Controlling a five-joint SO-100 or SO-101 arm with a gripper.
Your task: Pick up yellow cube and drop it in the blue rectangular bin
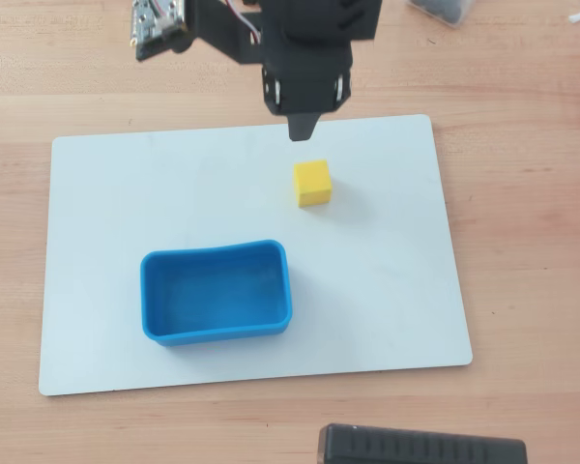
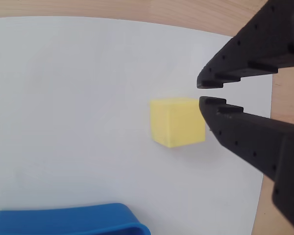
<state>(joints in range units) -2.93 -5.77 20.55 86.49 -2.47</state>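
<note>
Pincer [image 2: 206, 93] nearly pressed together, empty, beside yellow cube [image 2: 177, 121]; blue rectangular bin [image 1: 217, 293] apart, empty.

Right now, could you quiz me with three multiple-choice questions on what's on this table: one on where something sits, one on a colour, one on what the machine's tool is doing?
1. Where is the yellow cube?
A. Inside the bin
B. On the white board, outside the bin
C. Held in the tool

2. What colour is the rectangular bin?
A. Red
B. Green
C. Blue

3. What is the tool doing?
A. Carrying the cube
B. Nearly closed and empty, beside the cube
C. Reaching into the bin

Answers: 1 B, the overhead view shows the cube alone on the board, apart from the bin. 2 C, its walls are bright blue in both views. 3 B, the wrist view shows only a narrow gap between the fingertips, nothing in it.
</note>
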